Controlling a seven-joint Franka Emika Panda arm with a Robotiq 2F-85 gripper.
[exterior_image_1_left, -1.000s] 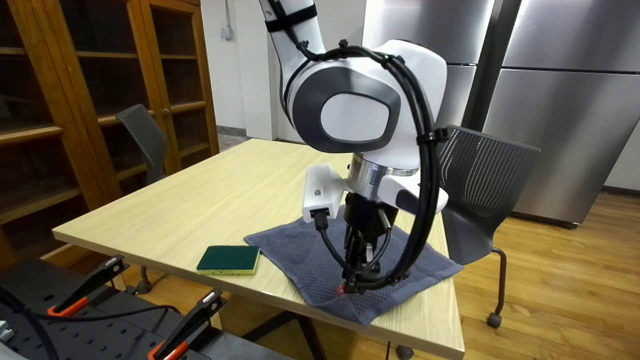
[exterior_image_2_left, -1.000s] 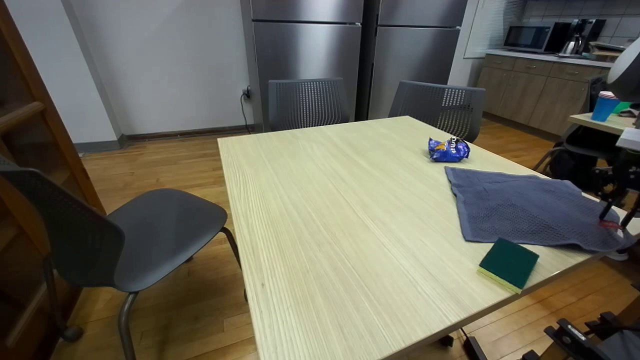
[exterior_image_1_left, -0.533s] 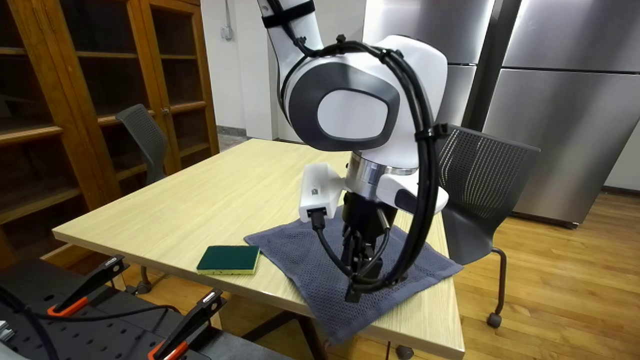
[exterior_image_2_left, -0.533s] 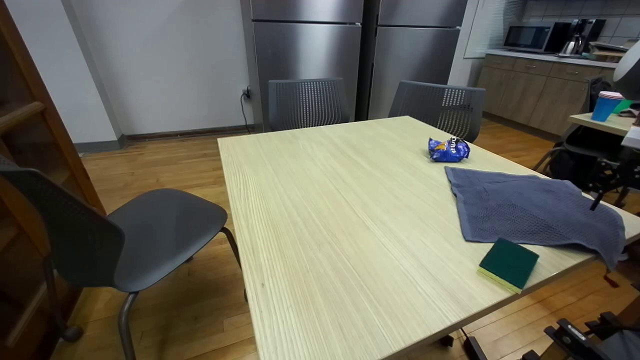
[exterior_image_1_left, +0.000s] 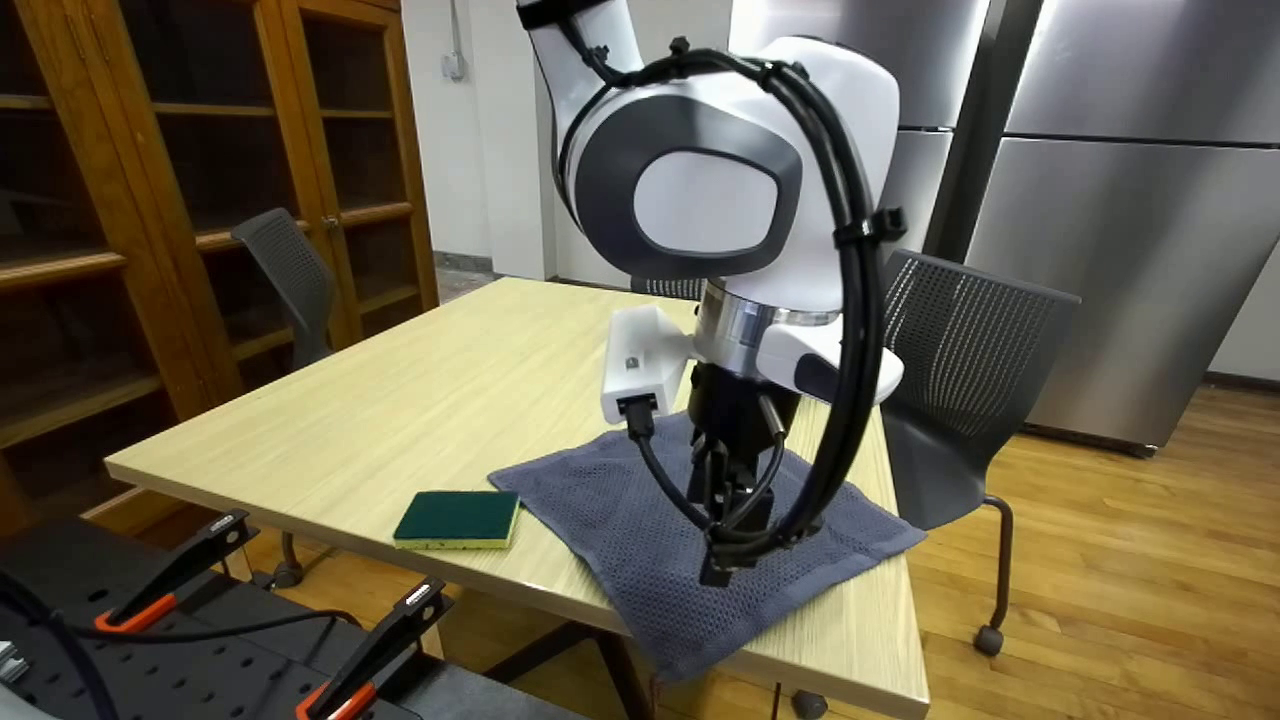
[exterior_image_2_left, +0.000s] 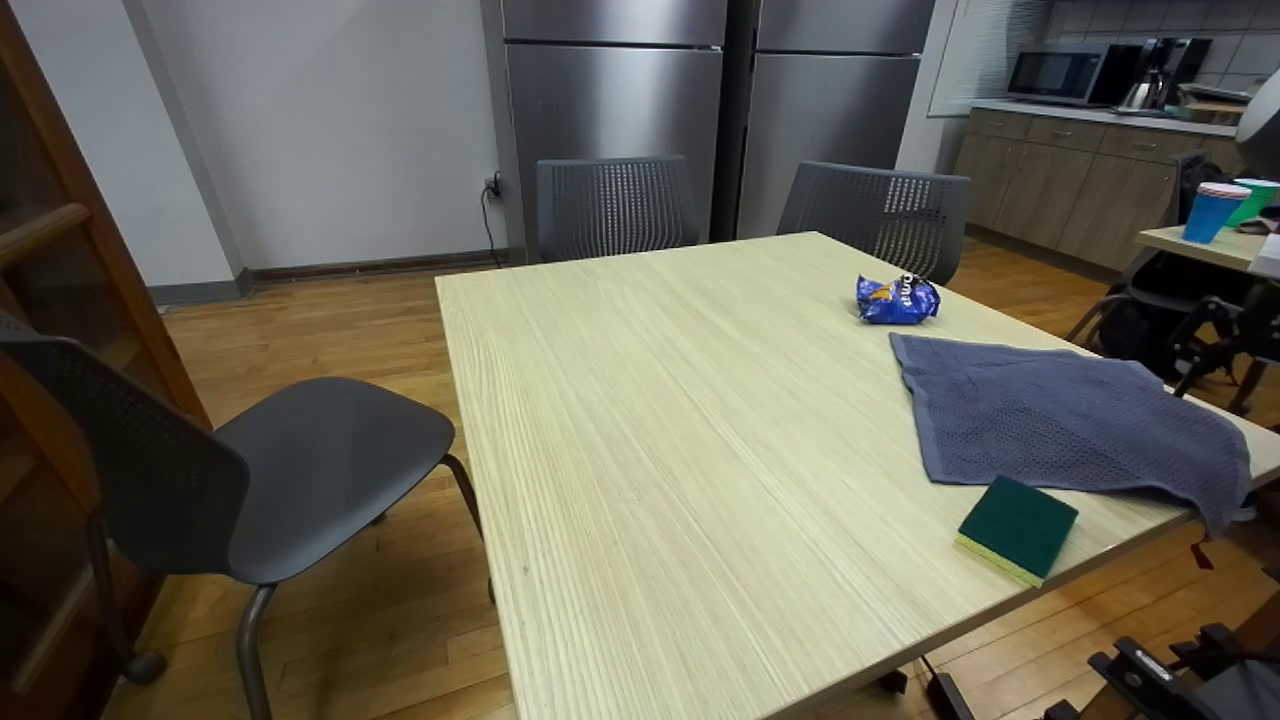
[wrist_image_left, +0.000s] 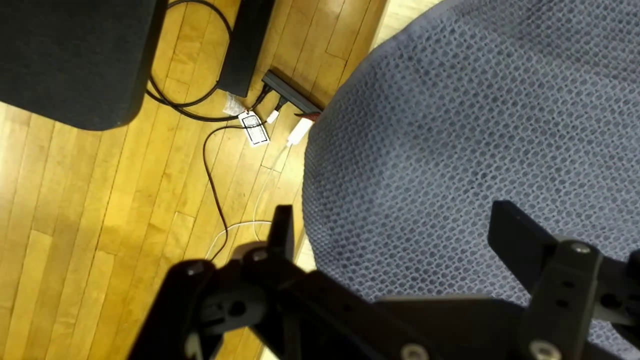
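A blue-grey mesh towel (exterior_image_1_left: 640, 560) lies spread over a corner of the pale table, one corner drooping past the edge with a small red tag (exterior_image_2_left: 1201, 556) at its tip. Above it is my gripper (wrist_image_left: 392, 206), its jaws wide apart and holding nothing. In the wrist view the towel (wrist_image_left: 425, 140) fills the space between the fingers, and the left finger (wrist_image_left: 282, 230) shows against the floor. In an exterior view, cables partly cover the gripper. A green and yellow sponge (exterior_image_1_left: 457, 518) rests beside the towel, near the table edge.
A blue snack packet (exterior_image_2_left: 898, 300) sits on the table (exterior_image_2_left: 700, 450) beyond the towel. Grey chairs (exterior_image_1_left: 960, 380) stand around it. Black clamps with orange pads (exterior_image_1_left: 375, 650) grip a dark bench nearby. Cables (wrist_image_left: 215, 185) lie on the floor below.
A second ago the fingertips were down at the towel's tagged corner. They have spread apart, that corner has dropped over the table edge, and the arm has risen. Sponge and packet stayed put.
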